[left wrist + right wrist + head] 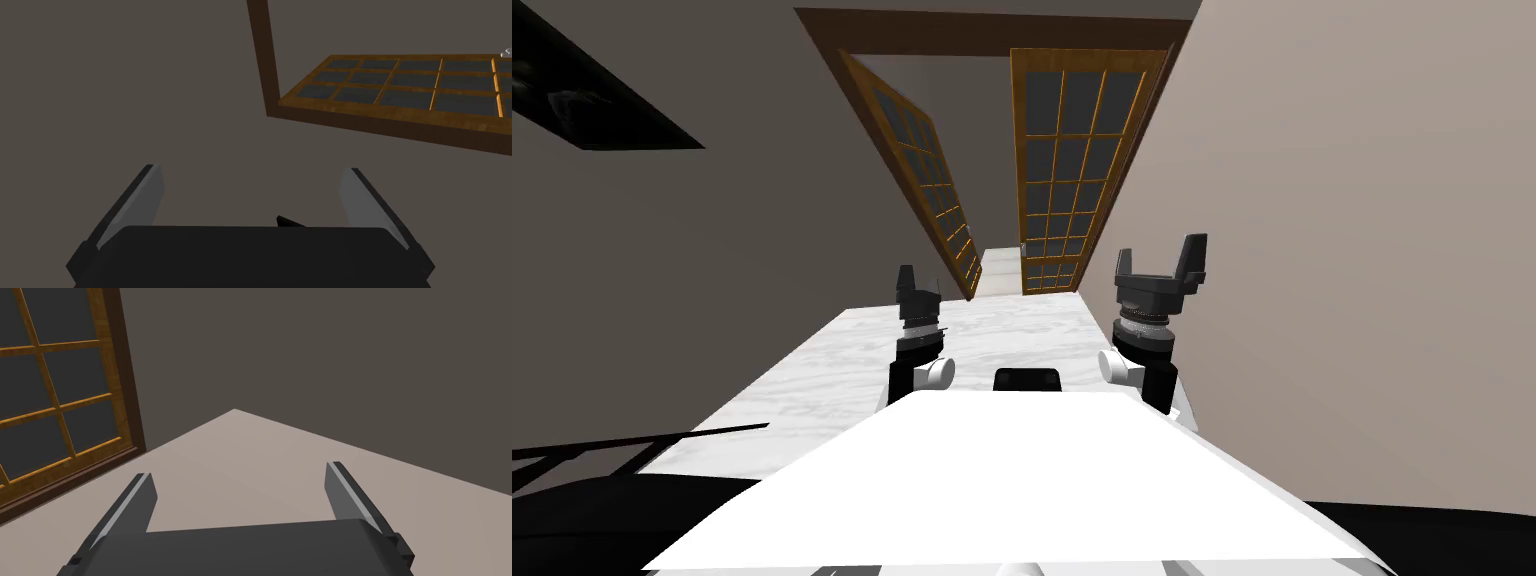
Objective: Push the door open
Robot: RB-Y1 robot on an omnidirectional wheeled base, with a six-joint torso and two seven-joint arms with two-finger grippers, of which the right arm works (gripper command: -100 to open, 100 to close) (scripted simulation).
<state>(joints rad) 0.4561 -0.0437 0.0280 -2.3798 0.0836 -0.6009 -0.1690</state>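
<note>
Left hand and right hand both released, well short of the paned door far ahead, not touching it

A white, grey-veined floor runs from near to far between two walls. The left wall is dull grey-brown, with a dark rectangular panel high on it. The right wall is a paler beige. Thin dark bars cross the near left corner. A paler floor strip lies at the far end.
</note>
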